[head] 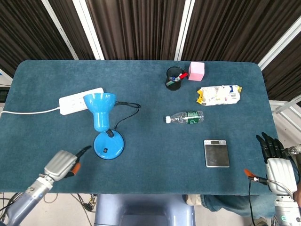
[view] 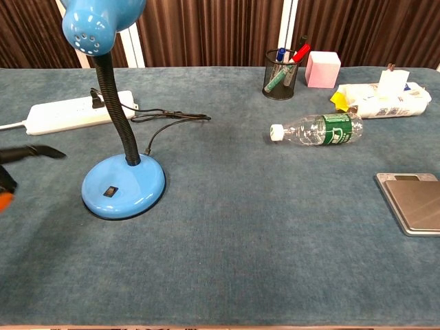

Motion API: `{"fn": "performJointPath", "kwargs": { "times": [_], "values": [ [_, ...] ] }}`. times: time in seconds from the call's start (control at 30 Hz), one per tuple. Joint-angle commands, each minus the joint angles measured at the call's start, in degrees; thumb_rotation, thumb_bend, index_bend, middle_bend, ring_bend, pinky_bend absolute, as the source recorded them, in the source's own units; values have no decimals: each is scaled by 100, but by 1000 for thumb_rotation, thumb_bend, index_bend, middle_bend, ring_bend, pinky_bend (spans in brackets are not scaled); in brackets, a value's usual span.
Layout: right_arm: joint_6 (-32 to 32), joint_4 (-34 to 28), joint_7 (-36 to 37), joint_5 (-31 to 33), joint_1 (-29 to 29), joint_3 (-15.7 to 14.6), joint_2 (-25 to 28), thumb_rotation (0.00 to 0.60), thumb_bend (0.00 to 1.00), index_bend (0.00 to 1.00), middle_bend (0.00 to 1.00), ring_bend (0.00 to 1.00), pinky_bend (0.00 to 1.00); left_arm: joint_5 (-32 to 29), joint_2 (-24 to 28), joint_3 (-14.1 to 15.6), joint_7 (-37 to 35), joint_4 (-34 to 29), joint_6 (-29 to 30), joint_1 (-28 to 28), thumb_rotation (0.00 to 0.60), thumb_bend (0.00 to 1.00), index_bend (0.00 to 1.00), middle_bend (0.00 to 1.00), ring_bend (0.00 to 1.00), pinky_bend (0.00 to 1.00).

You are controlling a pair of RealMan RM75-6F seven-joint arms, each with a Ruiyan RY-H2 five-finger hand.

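One glossy blue plastic desk lamp [head: 103, 127] is stood on the left half of the blue felt-covered table [head: 155, 165]: round domed base with a small black switch, black ribbed gooseneck, flared shade; a thin black cord is trailed to a long white plastic power strip [head: 80, 100] behind it. Left hand [head: 63, 162], grey-backed with dark index finger extended and the other fingers curled in, is held just beside the base, gripping nothing. Right hand [head: 276, 165] is kept at the table's right edge, fingers straight and spread, empty, near a flat square steel scale [head: 217, 153].
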Motion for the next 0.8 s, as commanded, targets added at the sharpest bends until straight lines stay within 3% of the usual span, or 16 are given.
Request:
{"fn": "performJointPath", "kwargs": {
  "times": [0.03,0.2,0.8],
  "values": [
    [3,-4,-5,-2,1,3,2,600,110,7,18,38,0,-266,-281,-20,162,151,-312,-182,600,620,56,742,809,884],
    [-1,-6,-27,13,1,11,-1,600,109,7,18,38,0,-530,-552,-49,326,322,-642,-346,600,620,55,737,809,884],
    [-82,-32,-149,62,26,3,-60,600,109,7,19,37,0,-859,-811,-80,714,320,-762,-586,600,620,55,729,806,883]
  ]
}}
